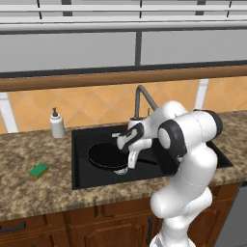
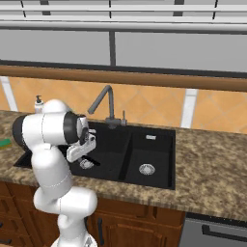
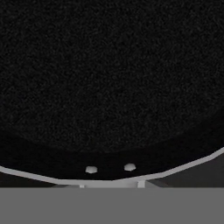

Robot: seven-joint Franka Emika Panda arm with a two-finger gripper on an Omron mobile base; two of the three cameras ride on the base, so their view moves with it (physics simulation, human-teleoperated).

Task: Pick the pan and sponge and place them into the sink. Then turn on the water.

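Pan: fills the hand view close up, its black floor (image 3: 109, 74) bounded by a thin pale rim; from the left base view it sits inside the large basin, tilted a little, with the handle running toward the arm.
Gripper: (image 1: 131, 163) down in the large basin at the pan's near rim; jaws drawn together on the handle of the pan.
Sink: black double basin (image 1: 79, 164) set into the speckled counter; a round silver drain shows in each basin from the right base view.
Sponge: green block with a yellow layer (image 1: 38, 170) lying on the counter (image 1: 34, 193) left of the sink, well apart from the pan.
Faucet: dark grey gooseneck (image 2: 103, 103) behind the sink, spout angled out over the large basin.
Soap dispenser: white bottle (image 1: 57, 124) standing upright by the sink's back left corner.
Writing: no readable lettering or brand mark on any item.
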